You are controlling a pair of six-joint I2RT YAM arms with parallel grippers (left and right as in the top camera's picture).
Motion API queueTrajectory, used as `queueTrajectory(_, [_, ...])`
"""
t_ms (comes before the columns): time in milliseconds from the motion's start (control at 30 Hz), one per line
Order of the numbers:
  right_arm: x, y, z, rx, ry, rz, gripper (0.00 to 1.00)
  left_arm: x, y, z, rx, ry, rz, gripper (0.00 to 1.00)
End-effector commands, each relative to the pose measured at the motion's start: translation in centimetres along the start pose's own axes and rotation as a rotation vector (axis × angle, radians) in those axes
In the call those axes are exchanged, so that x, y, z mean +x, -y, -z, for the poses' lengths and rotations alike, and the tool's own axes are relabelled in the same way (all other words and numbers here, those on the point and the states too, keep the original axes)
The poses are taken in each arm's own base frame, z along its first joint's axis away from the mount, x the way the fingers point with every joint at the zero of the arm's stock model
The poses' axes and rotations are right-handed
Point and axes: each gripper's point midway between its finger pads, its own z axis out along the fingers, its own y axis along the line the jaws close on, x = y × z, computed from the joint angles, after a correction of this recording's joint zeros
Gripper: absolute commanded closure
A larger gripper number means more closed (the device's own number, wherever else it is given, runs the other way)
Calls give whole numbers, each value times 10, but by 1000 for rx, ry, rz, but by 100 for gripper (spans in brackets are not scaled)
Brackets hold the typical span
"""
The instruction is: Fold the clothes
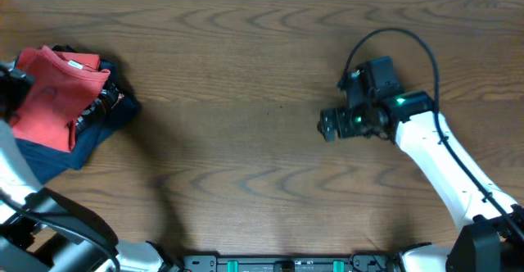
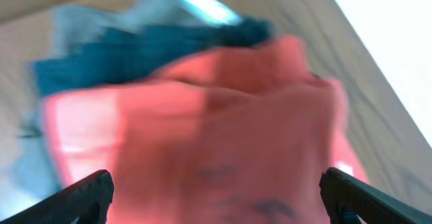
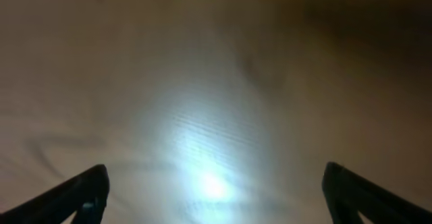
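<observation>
We judge the main risk to be that the coral T-shirt (image 1: 51, 100), lying on the navy shirts (image 1: 94, 133) at the far left edge of the table (image 1: 246, 67), drags a dark shirt along or slips off the edge if the left gripper (image 2: 216, 178) bites too deep. That gripper stands wide open and holds nothing, with the T-shirt just ahead of its fingers. The right gripper (image 3: 216, 175) is likewise spread open over bare wood, well apart from the T-shirt.

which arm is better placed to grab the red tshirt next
Left. The left hand hangs open right over the red T-shirt, which lies on the navy shirts at the table's left edge. The right hand is open over bare wood, far across.
</observation>
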Motion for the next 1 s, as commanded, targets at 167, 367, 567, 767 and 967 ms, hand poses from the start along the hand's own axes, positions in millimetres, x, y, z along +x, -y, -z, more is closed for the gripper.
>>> queueTrajectory(167, [-43, 47, 22, -15, 179, -170, 1, 105, 148, 15, 206, -159, -437, 2])
queueTrajectory(367, [5, 96, 30, 69, 19, -275, 1, 224, 153, 51, 142, -496, -669, 2])
queueTrajectory(567, [59, 93, 39, 64, -190, -341, 1, 278, 102, 99, -30, -800, -724, 2])
queueTrajectory(767, [65, 82, 59, 65, -145, -304, 1, 285, 78, 127, -13, -776, -723, 2])
queueTrajectory(967, [52, 83, 99, 233, 245, -232, 1, 276, 61, 159, 123, -413, -645, 2])
